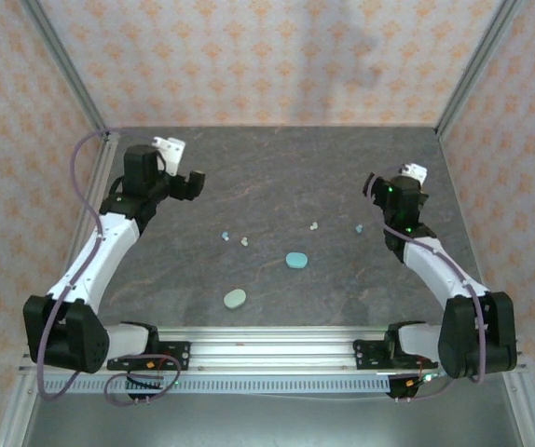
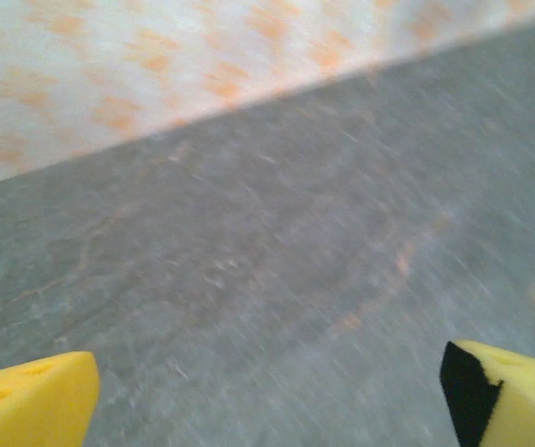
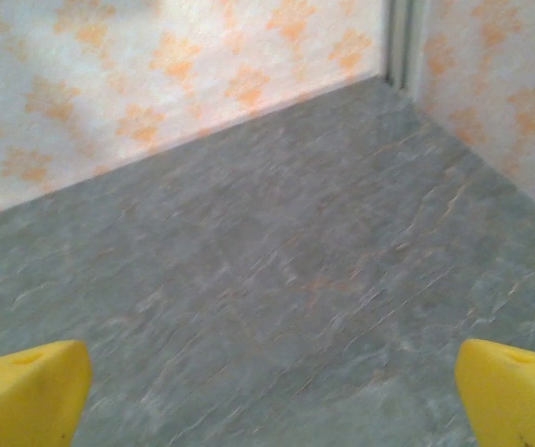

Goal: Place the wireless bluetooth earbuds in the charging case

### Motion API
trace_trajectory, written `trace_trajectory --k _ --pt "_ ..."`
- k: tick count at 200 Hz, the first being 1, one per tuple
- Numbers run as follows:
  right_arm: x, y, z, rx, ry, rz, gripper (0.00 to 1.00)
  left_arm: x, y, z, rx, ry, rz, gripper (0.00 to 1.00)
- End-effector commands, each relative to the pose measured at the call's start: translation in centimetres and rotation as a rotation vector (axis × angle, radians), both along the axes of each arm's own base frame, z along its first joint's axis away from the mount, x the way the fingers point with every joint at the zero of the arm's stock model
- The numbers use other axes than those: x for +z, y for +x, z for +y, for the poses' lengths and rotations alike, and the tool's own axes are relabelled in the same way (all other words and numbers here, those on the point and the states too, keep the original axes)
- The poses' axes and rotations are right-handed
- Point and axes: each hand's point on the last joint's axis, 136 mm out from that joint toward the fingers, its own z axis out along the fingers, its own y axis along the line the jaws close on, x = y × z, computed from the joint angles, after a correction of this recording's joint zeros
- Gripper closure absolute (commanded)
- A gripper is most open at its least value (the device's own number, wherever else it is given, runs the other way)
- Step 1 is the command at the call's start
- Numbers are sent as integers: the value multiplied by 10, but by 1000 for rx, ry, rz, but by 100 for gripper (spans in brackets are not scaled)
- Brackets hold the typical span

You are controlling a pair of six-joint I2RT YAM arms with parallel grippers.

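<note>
Several tiny pale mint earbuds lie on the dark stone table: a pair (image 1: 225, 237) (image 1: 244, 241) left of centre, one bud (image 1: 314, 225) at centre and one bud (image 1: 359, 228) further right. Two oval charging cases lie nearer the front, a teal case (image 1: 295, 260) and a paler mint case (image 1: 235, 298). My left gripper (image 1: 185, 186) (image 2: 267, 400) hovers at the back left, open, its yellow pads (image 2: 30, 400) wide apart over bare table. My right gripper (image 1: 377, 200) (image 3: 267, 396) is open at the back right, just behind the rightmost bud, nothing between its pads (image 3: 25, 391).
Patterned orange-and-white walls (image 1: 267, 56) enclose the table on three sides, with metal corner posts (image 1: 477, 65). An aluminium rail (image 1: 267, 349) carrying both arm bases runs along the near edge. Both wrist views look at table and wall, the left one blurred.
</note>
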Motion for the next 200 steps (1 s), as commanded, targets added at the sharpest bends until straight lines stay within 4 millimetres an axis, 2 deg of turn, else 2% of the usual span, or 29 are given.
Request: trace_trajectory --k 1,13,16,29,39,57,63,68,78,98,122,139,167,200 --pt "-44 -45 43 124 87 294 1 -47 -95 -40 -279 111 363 8" --pt "-53 -55 65 174 137 334 3 -47 -117 -61 -333 75 371 9" --pt "-47 -58 69 188 153 314 3 -47 -123 -67 -350 61 372 10" --pt "-56 -71 98 268 206 338 5 -47 -145 -92 -415 21 362 10" --pt "-63 -81 115 312 216 366 5 -54 -160 -106 -443 32 363 11" --pt "-76 -97 140 359 222 430 6 -67 -176 -122 -451 89 371 12" --pt "-77 -100 145 368 229 438 6 -72 -181 -127 -454 108 381 13" --pt "-87 -103 151 375 227 478 6 -78 -184 -131 -449 130 391 13" --pt "-92 -107 158 387 225 505 6 -88 -189 -134 -427 190 411 13" --pt "-99 -110 166 404 202 551 6 -105 -194 -128 -322 326 464 13" --pt "-100 -112 171 419 185 576 6 -116 -203 -124 -246 390 536 13" --pt "-98 -111 171 422 182 571 6 -126 -208 -122 -219 395 587 12" --pt "-94 -109 172 428 173 560 6 -143 -213 -130 -232 387 647 11" --pt "-92 -109 170 430 155 564 6 -177 -228 -139 -268 372 763 12"
